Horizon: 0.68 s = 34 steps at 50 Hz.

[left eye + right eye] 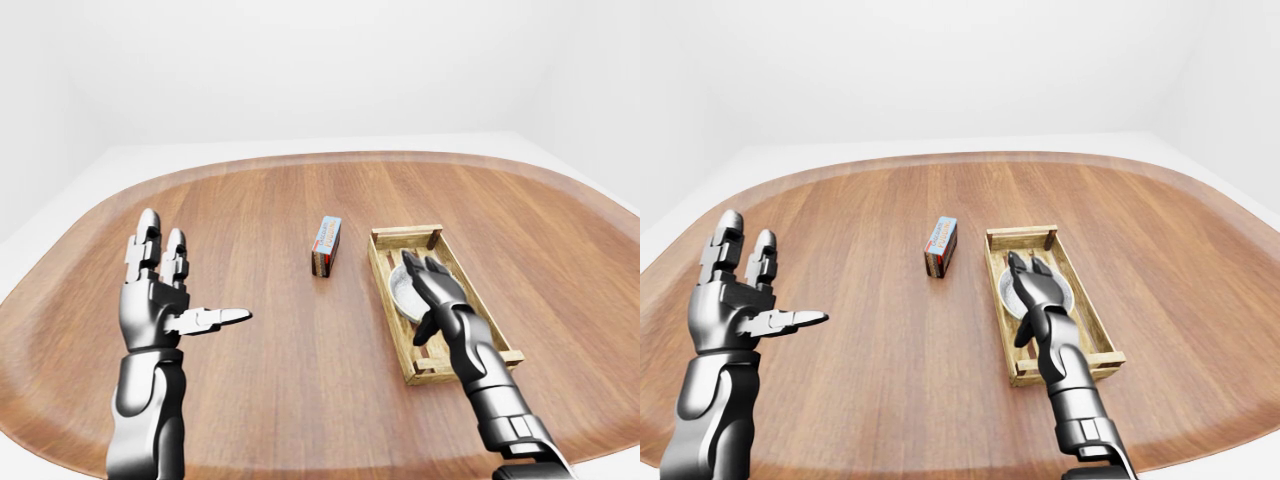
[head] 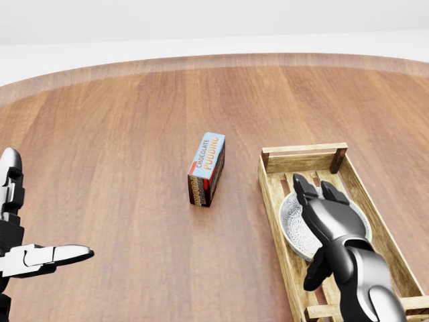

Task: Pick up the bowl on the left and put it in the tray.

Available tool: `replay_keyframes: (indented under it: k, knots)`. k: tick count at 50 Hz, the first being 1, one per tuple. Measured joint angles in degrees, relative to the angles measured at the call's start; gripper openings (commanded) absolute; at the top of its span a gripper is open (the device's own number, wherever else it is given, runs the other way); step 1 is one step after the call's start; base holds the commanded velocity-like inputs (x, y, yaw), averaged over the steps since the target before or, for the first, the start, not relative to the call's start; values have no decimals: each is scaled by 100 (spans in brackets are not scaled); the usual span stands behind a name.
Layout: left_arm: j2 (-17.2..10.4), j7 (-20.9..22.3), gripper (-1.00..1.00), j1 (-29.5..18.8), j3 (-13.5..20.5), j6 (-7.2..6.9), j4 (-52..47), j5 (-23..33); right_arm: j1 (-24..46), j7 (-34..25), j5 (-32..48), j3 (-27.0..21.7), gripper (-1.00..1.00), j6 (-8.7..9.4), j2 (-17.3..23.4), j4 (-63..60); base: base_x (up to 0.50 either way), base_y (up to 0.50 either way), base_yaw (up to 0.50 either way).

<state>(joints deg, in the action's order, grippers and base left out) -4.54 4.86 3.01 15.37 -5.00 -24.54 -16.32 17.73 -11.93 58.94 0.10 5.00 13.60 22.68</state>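
- The bowl lay inside the wooden tray, in the middle part of it, and it rested on the slats of the tray floor.
- The bowl was pale grey-white with a fine speckled pattern inside, round and shallow; its right part was hidden behind the right robot hand.
- The right robot hand stood over the bowl with its dark fingers stretched out toward the top end of the tray; it was released and grasped nothing.
- The left robot hand was raised above the tabletop at the left of the left-eye view, released, with two fingers upward and the thumb pointing right.
- A chocolate pudding box stood on the tabletop just left of the tray, apart from it.
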Motion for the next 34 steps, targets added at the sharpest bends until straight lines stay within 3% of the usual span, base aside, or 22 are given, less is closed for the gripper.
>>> replay_keyframes:
  k: [24,34]
  knots:
    - [8,8,100,34,16,0,-87,-19,-395,-2785,2874,-129,100,0,-715,-3737,0,0,0]
    - [5,15,100,41,36,0,-129,-39,-419,-2807,3967,76,100,0,-1269,-5156,0,0,0]
